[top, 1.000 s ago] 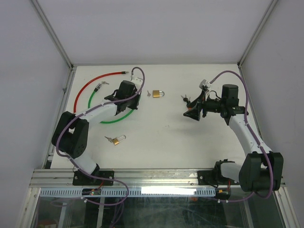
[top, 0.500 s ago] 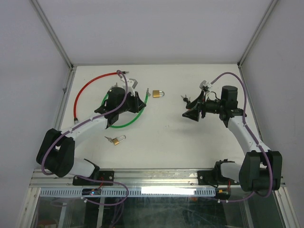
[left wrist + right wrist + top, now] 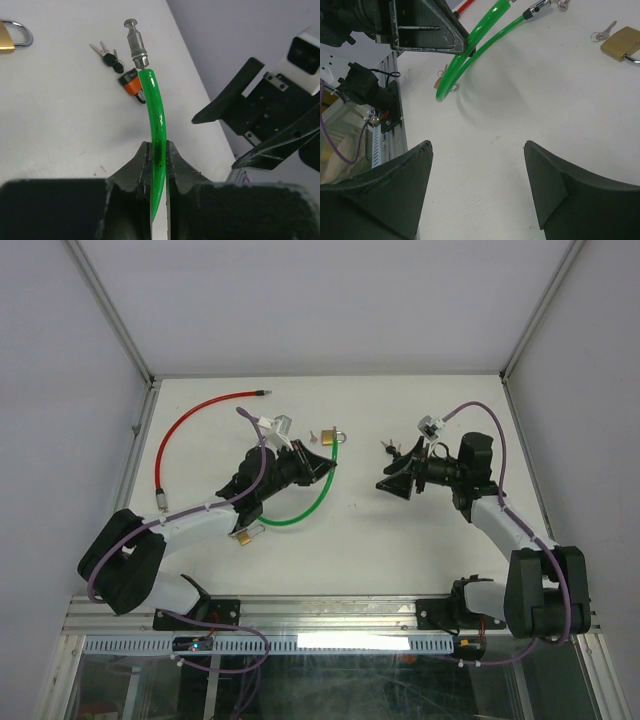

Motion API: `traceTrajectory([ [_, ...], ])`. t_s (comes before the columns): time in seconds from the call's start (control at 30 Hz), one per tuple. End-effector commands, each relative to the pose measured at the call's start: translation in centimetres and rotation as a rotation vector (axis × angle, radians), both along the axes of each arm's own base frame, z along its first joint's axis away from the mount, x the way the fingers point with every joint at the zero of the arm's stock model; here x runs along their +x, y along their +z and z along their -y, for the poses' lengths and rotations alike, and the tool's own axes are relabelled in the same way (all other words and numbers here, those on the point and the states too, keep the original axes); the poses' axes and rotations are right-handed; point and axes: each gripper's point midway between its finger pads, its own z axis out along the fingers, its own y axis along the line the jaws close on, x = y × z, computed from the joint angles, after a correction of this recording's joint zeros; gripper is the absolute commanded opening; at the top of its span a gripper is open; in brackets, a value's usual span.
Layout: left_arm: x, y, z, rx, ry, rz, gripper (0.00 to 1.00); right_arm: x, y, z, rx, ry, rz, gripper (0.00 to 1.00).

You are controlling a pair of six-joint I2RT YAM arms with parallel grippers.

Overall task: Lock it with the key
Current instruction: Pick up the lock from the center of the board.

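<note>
My left gripper (image 3: 159,145) is shut on a green cable (image 3: 156,112) just behind its metal end pin (image 3: 135,36). From above, the left gripper (image 3: 324,462) is near the table's middle, beside a brass padlock (image 3: 331,437) with a small key (image 3: 313,436). The cable (image 3: 305,508) loops back under the arm. Past the pin lie an orange lock (image 3: 131,80) and black-headed keys (image 3: 107,55). My right gripper (image 3: 395,481) is open and empty, facing the left one. Its wrist view shows the cable (image 3: 470,52) and the padlock (image 3: 620,42) ahead of the gripper (image 3: 477,150).
A red cable (image 3: 185,425) curves along the back left of the table. A second brass padlock with a key (image 3: 245,537) lies partly under the left forearm. White walls close the table at the back and sides.
The left arm has swung right, dragging the green cable toward the brass padlock and the right gripper. The right gripper has shifted a little and its jaws have spread wider.
</note>
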Motion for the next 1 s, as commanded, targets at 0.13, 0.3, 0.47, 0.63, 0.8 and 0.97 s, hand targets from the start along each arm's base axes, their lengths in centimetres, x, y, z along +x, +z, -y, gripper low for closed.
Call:
traceTrajectory([
  [0.13, 0.9, 4.8, 3.2, -0.238, 0.072, 0.040, 0.00, 0.8, 1.4, -2.0, 0.110, -0.061, -0.024, 0.84],
  [0.3, 0.6, 5.4, 5.7, -0.304, 0.044, 0.040, 0.00, 0.9, 1.7, -2.7, 0.141, -0.117, -0.045, 0.92],
  [0.47, 0.5, 6.1, 7.6, -0.351, 0.048, 0.037, 0.00, 1.3, 1.1, -2.9, 0.137, -0.146, -0.065, 0.93],
  [0.63, 0.8, 6.6, 8.4, -0.384, 0.091, 0.027, 0.00, 1.7, 0.3, -3.2, 0.127, -0.165, -0.104, 0.92],
  [0.8, 0.9, 6.8, 9.2, -0.411, 0.116, 0.009, 0.00, 2.1, 0.2, -3.2, 0.125, -0.199, -0.125, 0.87],
  [0.97, 0.6, 7.0, 10.4, -0.431, 0.126, -0.010, 0.00, 2.6, 0.3, -3.0, 0.127, -0.236, -0.132, 0.76],
])
